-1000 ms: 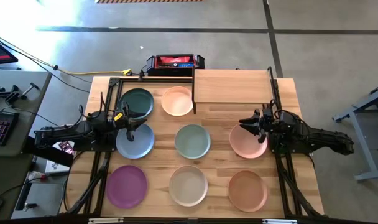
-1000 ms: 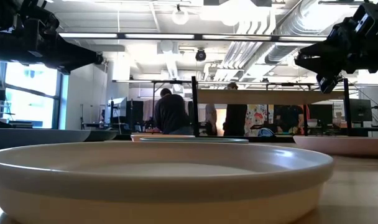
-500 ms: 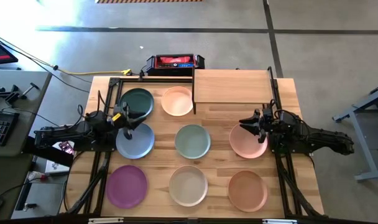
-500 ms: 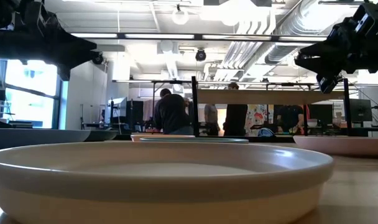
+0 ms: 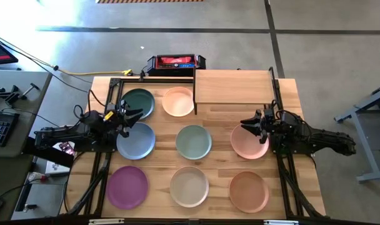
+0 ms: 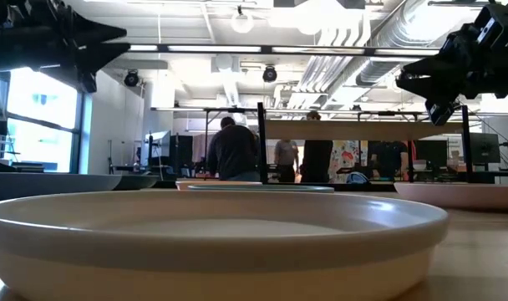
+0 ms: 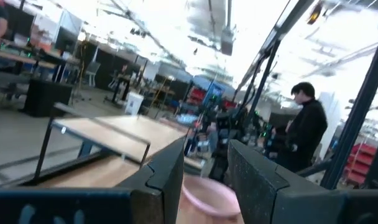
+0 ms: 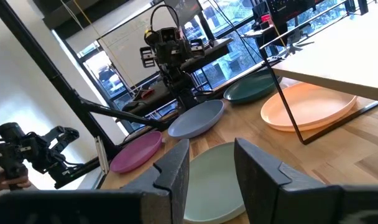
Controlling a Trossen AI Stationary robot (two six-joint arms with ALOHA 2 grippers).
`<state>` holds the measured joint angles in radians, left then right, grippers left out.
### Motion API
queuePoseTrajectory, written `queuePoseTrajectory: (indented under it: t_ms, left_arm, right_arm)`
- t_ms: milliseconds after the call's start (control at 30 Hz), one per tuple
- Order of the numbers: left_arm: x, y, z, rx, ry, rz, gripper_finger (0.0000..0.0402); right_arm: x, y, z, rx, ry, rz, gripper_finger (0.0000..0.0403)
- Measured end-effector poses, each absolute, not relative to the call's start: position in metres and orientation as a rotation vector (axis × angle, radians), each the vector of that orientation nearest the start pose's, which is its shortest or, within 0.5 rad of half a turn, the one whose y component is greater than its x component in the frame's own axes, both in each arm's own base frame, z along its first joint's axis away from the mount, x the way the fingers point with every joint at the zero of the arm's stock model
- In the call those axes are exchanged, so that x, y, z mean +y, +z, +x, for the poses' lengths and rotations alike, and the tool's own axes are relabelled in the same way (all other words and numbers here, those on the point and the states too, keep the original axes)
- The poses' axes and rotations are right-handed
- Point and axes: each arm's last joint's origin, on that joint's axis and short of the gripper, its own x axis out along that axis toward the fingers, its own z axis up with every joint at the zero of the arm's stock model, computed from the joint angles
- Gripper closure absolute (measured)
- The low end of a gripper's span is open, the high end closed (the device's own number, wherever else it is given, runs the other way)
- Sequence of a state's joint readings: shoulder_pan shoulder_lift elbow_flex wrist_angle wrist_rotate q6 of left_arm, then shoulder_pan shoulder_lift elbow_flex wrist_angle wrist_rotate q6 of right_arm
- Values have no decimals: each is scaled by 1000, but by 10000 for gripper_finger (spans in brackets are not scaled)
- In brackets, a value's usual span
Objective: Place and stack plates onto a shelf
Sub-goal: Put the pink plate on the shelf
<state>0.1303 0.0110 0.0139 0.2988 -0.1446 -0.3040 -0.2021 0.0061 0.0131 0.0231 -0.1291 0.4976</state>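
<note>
Wood planks make up the table (image 5: pixel 215 134), and at its far edge, toward the right, stands the shelf (image 5: pixel 232 86), a light board on thin black legs with nothing on it yet. Eight plates lie flat on the table in rough rows, each apart from its neighbours, likely so a tool can reach a rim without knocking the next one: the dark green plate (image 5: pixel 137 103) and peach plate (image 5: pixel 178 101) just beside the shelf, the blue-grey plate (image 5: pixel 135 142), pale teal plate (image 5: pixel 194 142) and pink plate (image 5: pixel 249 142) in the middle, and the purple plate (image 5: pixel 127 186), off-white plate (image 5: pixel 189 186) and orange plate (image 5: pixel 249 190) nearest. A ninth plate does not show.

From the left comes the left arm, its left tool (image 5: pixel 129 116) raised above the gap between the dark green and blue-grey plates; its fingers (image 7: pixel 254 180) stand apart with nothing between them. Half a second ago that tool hung lower and pointed roughly level, high over the blue-grey plate's rim; it has since lifted and swung toward the dark green plate, which I judge to be its next target.

Across the table, the right tool (image 5: pixel 256 124) hovers above the pink plate's far rim, fingers (image 8: pixel 257 168) spread and empty, unchanged from the earlier frames, apparently waiting. No stacking has begun.
</note>
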Motion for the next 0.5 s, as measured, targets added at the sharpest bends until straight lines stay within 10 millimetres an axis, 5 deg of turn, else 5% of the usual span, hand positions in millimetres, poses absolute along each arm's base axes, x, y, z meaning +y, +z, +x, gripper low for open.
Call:
queuePoseTrajectory:
  t_ms: [500]
  left_arm:
    - [19,204,87,-461,319,-351,284]
  right_arm:
    - [-16,170,96,-54,-64,598,293]
